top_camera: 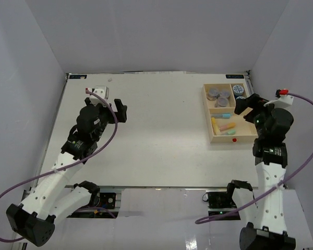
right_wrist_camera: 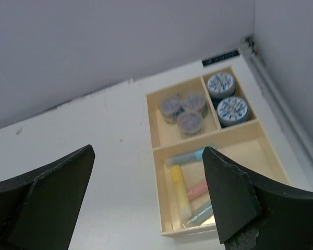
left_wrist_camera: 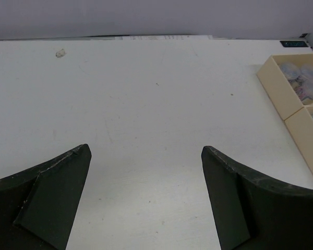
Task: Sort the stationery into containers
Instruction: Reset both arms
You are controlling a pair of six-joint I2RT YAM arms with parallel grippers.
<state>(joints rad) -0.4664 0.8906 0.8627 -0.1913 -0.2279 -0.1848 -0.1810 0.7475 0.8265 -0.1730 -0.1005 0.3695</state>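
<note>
While right fingers (right_wrist_camera: 227, 198) hide part, the tray (right_wrist_camera: 157, 156) holds markers (right_wrist_camera: 180, 190).

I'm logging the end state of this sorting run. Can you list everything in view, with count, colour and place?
wooden tray: one, light wood, three compartments, far right of the table.
grey rolls: three, grey-lilac, tray's far left compartment.
patterned rolls: two, blue and white, tray's far right compartment.
markers: at least four, yellow, blue, pink, green, large near compartment.
red dot: one, on the tray's near wall.
table: one, white.
left gripper: open, holding nothing, over bare table.
right gripper: open, holding nothing, above the tray.
</note>
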